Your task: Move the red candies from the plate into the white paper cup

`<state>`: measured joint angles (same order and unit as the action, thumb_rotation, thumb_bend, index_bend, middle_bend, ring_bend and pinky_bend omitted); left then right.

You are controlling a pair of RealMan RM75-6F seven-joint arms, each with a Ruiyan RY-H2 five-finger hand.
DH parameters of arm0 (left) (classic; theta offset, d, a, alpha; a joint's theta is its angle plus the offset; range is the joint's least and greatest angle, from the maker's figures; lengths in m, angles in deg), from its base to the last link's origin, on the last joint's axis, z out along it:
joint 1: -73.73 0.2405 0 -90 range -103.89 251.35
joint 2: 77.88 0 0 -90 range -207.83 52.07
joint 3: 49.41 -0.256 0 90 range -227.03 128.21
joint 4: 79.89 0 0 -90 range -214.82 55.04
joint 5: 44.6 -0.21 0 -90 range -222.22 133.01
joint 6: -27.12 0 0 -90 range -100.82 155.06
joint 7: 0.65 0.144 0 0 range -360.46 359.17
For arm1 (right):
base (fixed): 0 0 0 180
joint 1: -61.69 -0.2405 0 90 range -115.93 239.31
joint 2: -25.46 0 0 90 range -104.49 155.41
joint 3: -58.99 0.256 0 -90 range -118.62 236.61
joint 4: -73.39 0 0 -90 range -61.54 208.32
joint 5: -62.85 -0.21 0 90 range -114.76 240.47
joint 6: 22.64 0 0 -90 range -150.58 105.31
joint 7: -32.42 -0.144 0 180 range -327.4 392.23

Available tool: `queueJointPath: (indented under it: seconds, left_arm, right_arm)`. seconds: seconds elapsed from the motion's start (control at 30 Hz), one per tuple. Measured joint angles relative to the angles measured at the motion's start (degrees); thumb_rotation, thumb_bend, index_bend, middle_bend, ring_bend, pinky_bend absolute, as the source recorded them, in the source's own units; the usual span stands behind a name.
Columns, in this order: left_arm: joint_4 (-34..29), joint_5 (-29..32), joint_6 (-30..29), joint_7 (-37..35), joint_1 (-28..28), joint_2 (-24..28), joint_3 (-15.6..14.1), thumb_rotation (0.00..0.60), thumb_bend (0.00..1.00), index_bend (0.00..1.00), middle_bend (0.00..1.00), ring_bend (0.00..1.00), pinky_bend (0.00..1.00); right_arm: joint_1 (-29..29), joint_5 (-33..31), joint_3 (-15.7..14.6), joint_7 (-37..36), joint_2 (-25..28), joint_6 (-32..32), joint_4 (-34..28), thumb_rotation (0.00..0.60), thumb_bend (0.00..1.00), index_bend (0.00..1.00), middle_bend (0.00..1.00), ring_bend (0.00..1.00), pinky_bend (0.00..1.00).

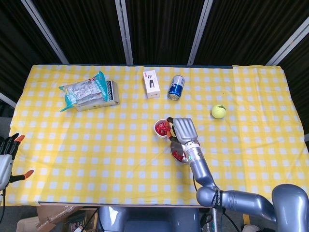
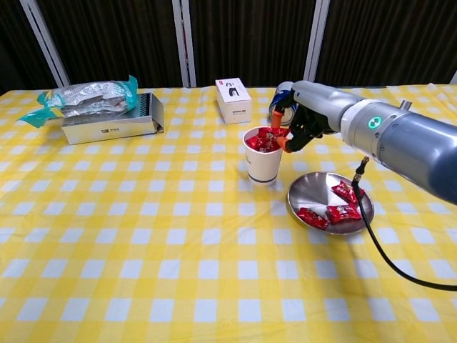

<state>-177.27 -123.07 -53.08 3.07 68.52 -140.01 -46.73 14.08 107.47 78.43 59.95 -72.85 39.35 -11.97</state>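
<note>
Candies (image 2: pixel 330 213) light, crinkly, slippery in wrappers (pinch at twisted ends, I judge); several lie on plate (image 2: pixel 303 187), more heaped in white paper cup (image 2: pixel 263 163). Right hand (image 2: pixel 298 127) at cup rim, fingertips over heap; whether holding candy, cannot tell. Left hand (image 1: pixel 7 157) spread at desk edge, idle. Box, can lettering unreadable.

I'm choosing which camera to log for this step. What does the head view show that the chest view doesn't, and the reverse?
Only the head view shows the left hand, idle at the table's left edge, and the tennis ball. Only the chest view shows the plate unobstructed, with three red candies left on it, and the right hand's fingertips at the cup's rim. Both show the right hand over the white paper cup, plus the soda can, white box and snack bag.
</note>
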Motion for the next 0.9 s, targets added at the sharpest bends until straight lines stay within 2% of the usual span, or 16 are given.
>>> queueJointPath:
  seconds: [0.5,0.7,0.83,0.9]
  left_arm:
    - [0.0,-0.3,-0.2,-0.1,0.0,0.0,0.0,0.600,0.07,0.00,0.00,0.00,0.00]
    - [0.1,-0.7,-0.6,0.1,0.1,-0.2,-0.1,0.600,0.07,0.00,0.00,0.00,0.00]
    - [0.4,-1.1,-1.4,-0.2,0.3,-0.4,0.0,0.600,0.07,0.00,0.00,0.00,0.00]
    - [0.5,-1.3,-1.7,-0.3,0.4,-0.5,0.1,0.600,0.07,0.00,0.00,0.00,0.00]
  right_arm:
    - [0.9,0.8,-1.0,0.1,0.6,1.6,-1.8,0.600,0.41,0.30,0.87,0.85,0.95]
    - [2.7,2.6,-1.9,-0.2,3.0,3.7,-6.6,0.600,0.40,0.30,0.87,0.85,0.95]
    - [5.1,5.9,-3.5,-0.8,5.9,6.4,-11.1,0.600,0.40,0.29,0.87,0.85,0.94]
    - [6.4,7.9,-4.4,-1.3,7.4,7.7,-12.7,0.600,0.40,0.29,0.85,0.83,0.91]
